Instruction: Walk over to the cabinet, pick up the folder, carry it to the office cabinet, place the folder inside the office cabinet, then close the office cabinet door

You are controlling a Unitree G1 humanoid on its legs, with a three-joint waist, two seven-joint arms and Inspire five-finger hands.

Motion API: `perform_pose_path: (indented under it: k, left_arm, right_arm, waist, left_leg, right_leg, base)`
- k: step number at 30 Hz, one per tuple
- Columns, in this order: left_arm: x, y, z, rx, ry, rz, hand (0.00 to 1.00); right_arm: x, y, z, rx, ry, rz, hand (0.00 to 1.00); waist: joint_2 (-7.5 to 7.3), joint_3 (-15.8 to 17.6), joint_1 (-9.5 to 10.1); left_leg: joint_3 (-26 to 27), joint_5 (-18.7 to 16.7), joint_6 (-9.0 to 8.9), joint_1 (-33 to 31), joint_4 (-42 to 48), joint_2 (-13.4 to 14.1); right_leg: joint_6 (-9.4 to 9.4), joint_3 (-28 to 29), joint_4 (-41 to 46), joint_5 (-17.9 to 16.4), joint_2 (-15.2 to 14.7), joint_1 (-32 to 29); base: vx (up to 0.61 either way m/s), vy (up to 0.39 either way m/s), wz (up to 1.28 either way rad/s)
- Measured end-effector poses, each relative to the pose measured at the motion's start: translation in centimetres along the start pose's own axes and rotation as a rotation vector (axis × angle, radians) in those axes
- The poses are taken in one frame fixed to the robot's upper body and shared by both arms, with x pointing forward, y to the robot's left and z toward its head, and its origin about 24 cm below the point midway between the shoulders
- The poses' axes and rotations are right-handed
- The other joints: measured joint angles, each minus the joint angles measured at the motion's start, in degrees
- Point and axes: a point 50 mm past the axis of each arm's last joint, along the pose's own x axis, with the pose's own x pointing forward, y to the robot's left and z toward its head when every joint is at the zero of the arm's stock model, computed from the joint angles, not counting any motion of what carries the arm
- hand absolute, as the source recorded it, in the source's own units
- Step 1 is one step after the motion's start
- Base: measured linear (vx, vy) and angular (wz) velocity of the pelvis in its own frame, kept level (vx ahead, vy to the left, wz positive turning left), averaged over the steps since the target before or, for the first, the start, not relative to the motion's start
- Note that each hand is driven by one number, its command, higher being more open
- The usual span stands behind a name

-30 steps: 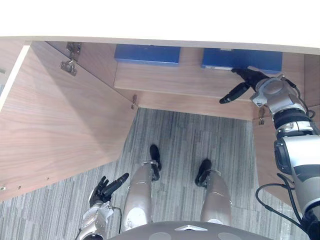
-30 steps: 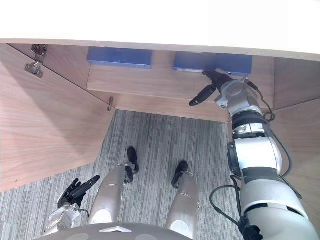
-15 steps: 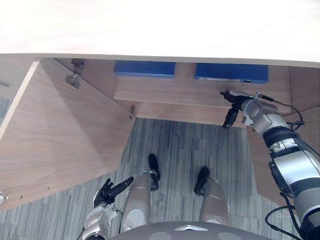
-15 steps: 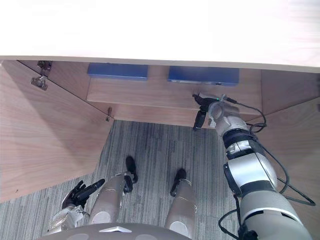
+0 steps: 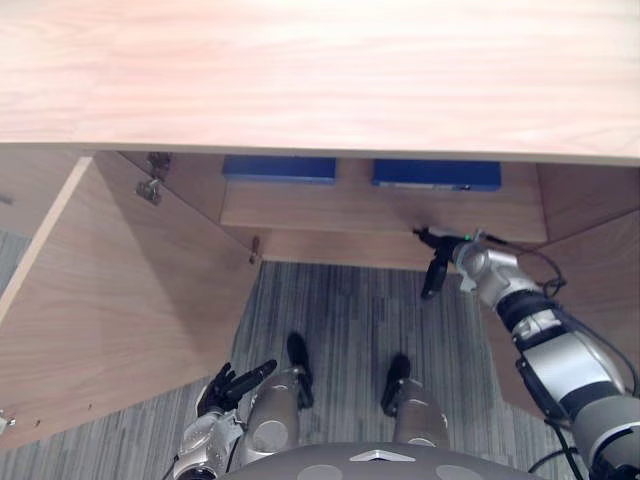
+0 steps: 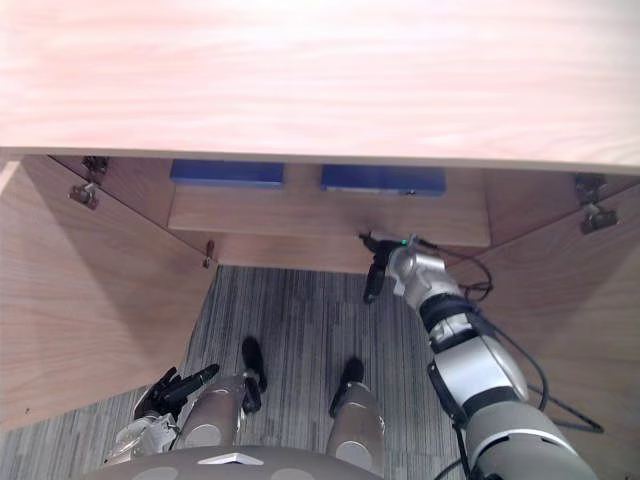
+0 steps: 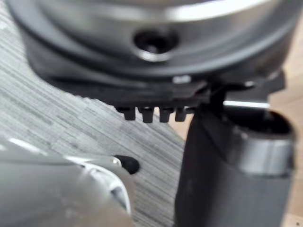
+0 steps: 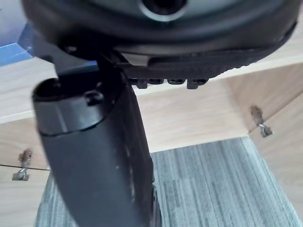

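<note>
right hand (image 5: 445, 258) uncurled, empty, at shelf (image 5: 380, 210) lip | left hand (image 5: 225, 385) slack | folder (image 5: 436, 174) on shelf | left door (image 5: 120, 300) wide

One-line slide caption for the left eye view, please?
Right hand hangs before the open office cabinet, two blue folders on its shelf.

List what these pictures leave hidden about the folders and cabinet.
Left folder and right folder: only front edges show under the cabinet top, eye views.
Left door: cut off by the eye views' left edge.
Shelf: largely blocked by the right robot hand, right wrist view.
</note>
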Motion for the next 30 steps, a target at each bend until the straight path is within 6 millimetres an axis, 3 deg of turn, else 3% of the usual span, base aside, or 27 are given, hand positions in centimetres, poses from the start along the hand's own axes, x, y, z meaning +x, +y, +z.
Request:
perform_pose_path:
  k: [3, 7, 12, 15, 18, 21, 22, 23, 28, 29, 30]
  left_arm:
    - [0.0, -0.2, -0.1, 0.02, 0.006, -0.011, 1.0]
    - [0.2, -0.2, 0.1, 0.144, 0.024, -0.037, 1.0]
    - [0.4, -0.9, 0.9, 0.281, 0.01, -0.095, 1.0]
    - [0.2, -1.0, 0.4, 0.309, 0.021, -0.11, 1.0]
    - [0.1, -0.6, 0.0, 0.353, 0.035, -0.101, 1.0]
    - [0.0, -0.4, -0.2, 0.416, 0.043, -0.083, 1.0]
    - [0.0, -0.3, -0.3, 0.424, 0.046, -0.081, 1.0]
    - [-0.1, -0.1, -0.7, 0.429, 0.062, -0.072, 1.0]
    - [-0.1, -0.8, -1.2, 0.497, 0.063, -0.056, 1.0]
    - [-0.1, -0.9, -1.3, 0.499, 0.063, -0.055, 1.0]
    - [-0.2, -2.1, -2.3, 0.62, 0.073, -0.097, 1.0]
  right_arm:
    - [0.4, 3.5, -0.1, 0.045, -0.004, 0.103, 1.0]
    - [0.6, 8.5, -1.1, 0.09, 0.042, 0.267, 1.0]
    - [0.1, 11.1, -2.2, 0.103, 0.071, 0.341, 1.0]
    - [-0.3, 12.8, -1.9, 0.072, 0.042, 0.375, 1.0]
    - [-1.0, 15.4, -1.0, 0.062, -0.035, 0.422, 1.0]
    - [-1.8, 18.9, -0.7, 0.15, -0.032, 0.501, 1.0]
    - [-1.8, 19.2, -0.6, 0.2, -0.026, 0.5, 1.0]
    - [-1.8, 19.7, -0.8, 0.254, -0.005, 0.493, 1.0]
    - [-4.2, 26.0, -3.5, 0.895, 0.317, 0.378, 1.0]
    - [-4.6, 26.6, -3.7, 0.956, 0.351, 0.367, 1.0]
    - [-7.2, 29.8, -5.8, 1.579, 0.67, 0.092, 1.0]
  waist:
    - [-0.21, -0.6, -0.21]
    - [-0.33, -0.8, -1.06]
    - [-1.35, -1.7, -1.79]
    - [-2.3, -2.8, -2.76]
    - [-3.48, -4.4, -3.28]
    - [-3.55, -4.9, -4.17]
    - [-3.46, -5.2, -4.45]
    - [-3.28, -5.9, -4.68]
    - [-2.36, -7.3, -4.9]
    - [-2.3, -7.5, -5.05]
    - [-2.49, -8.0, -6.48]
  left_leg:
    - [-0.8, 0.1, -0.23, 2.2, -1.0, -0.1]
    - [-1.6, 0.7, -0.19, 5.6, -3.0, -0.6]
    - [-1.6, 3.8, 0.89, 9.7, -9.2, -3.1]
    - [-1.6, 6.4, 0.8, 13.1, -15.3, -4.4]
    - [-1.4, 6.2, 0.65, 13.5, -15.4, -4.4]
    - [-1.4, 5.8, 0.58, 15.0, -15.5, -4.6]
    - [-1.4, 5.4, 0.69, 15.3, -15.5, -4.6]
    - [-1.3, 5.3, 0.49, 15.5, -15.5, -4.7]
    - [-1.3, 4.2, 0.0, 17.4, -15.5, -5.1]
    - [-1.3, 4.2, 0.0, 17.4, -15.5, -5.1]
    - [0.5, 3.1, -0.55, 19.4, -15.5, -5.2]
  right_leg:
    - [0.34, -1.3, -2.8, 0.9, 0.5, 3.6]
    - [1.04, -2.5, -10.0, 4.6, 1.6, 9.8]
    - [1.72, -2.7, -17.0, 8.8, 2.1, 13.9]
    - [1.37, -2.9, -19.3, 9.4, 2.4, 15.3]
    - [1.12, -2.6, -19.9, 9.6, 2.5, 15.8]
    - [1.0, -2.4, -20.9, 9.7, 2.6, 17.7]
    - [0.97, -2.2, -21.1, 9.8, 2.6, 17.9]
    - [0.91, -1.7, -21.5, 9.8, 2.7, 18.1]
    - [0.91, -1.5, -23.0, 9.9, 2.8, 20.6]
    - [0.91, -1.5, -23.0, 9.9, 2.8, 20.7]
    - [0.9, 0.4, -24.8, 9.9, 3.0, 22.1]
  base:
    - [0.07, 0.017, 0.11]
    - [0.01, 0.058, 0.06]
    - [-0.07, 0.069, 0.0]
    - [-0.08, 0.072, 0.0]
    - [-0.03, 0.047, -0.07]
    - [0.01, 0.004, -0.02]
    - [0.02, 0.012, -0.13]
    - [0.06, 0.014, -0.14]
    - [0.08, -0.001, -0.03]
    - [0.16, -0.052, -0.39]
    - [0.12, -0.052, -0.39]
